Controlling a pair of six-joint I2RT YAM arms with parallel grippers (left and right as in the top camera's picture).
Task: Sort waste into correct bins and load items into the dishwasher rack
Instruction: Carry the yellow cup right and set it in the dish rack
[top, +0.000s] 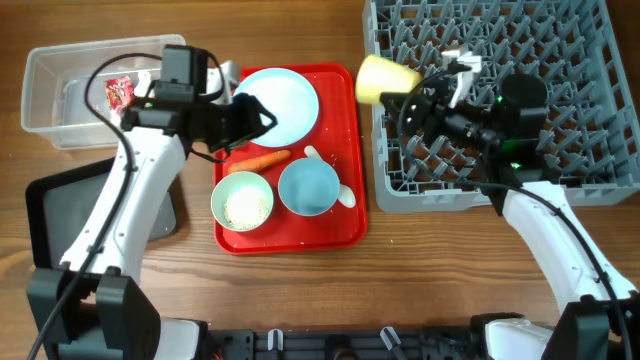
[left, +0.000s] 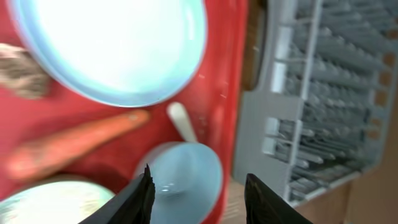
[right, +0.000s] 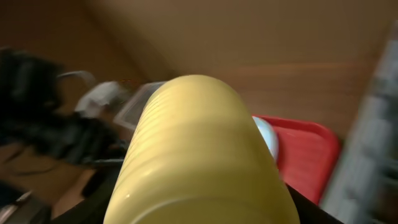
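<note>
Noted wooden desk (top: 300, 300), red tray (top: 345, 225) central. Found wrapper (top: 118, 92) binned in clear tub (top: 50, 70), left of tray. Noted right jaws clamped on yellow cup (top: 385, 78) right of tray, at rack (top: 590, 150) edge; left jaws apart, empty, above tray. Judged plate (top: 285, 100), carrot (top: 258, 160), green bowl (top: 242, 200), blue bowl (top: 308, 187), spoon (top: 346, 196) outstanding on tray.

No legible text, brand, number or sign. Red crinkled snack wrapper (top: 119, 93) in clear plastic tub (top: 52, 105) bears pale print, too small to read. Wrist views blurred.
</note>
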